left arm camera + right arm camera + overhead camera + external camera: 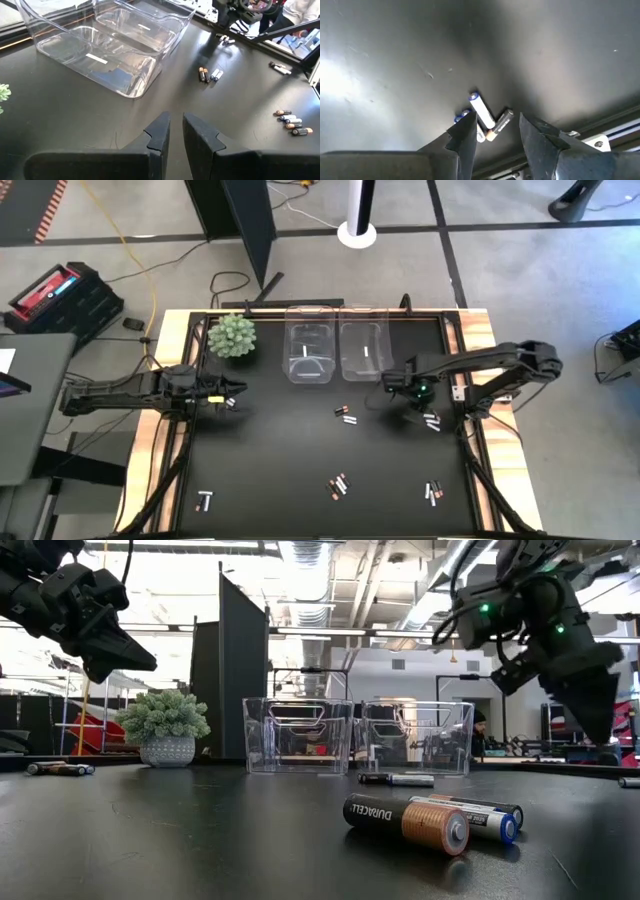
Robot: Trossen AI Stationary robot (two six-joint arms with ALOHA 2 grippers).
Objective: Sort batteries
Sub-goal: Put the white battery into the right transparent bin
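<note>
Batteries lie in small groups on the black table: one cluster [432, 420] near the right edge, a group of four mid-table, and others [338, 485] [433, 493] [205, 500] toward the near edge. My right gripper [495, 125] points down over the right cluster, open. A white cell [482, 111] and a dark cell [501, 122] show between its fingers, which are above the table. My left gripper [175, 127] hovers at the table's left, near the plant, with a narrow gap between its fingers and nothing in it.
Two clear bins [308, 355] [362, 350] stand side by side at the far middle, and a white label [305, 352] lies in the left one. A small potted plant [232, 335] sits at the far left. The metal frame rail [465, 430] runs close beside the right cluster.
</note>
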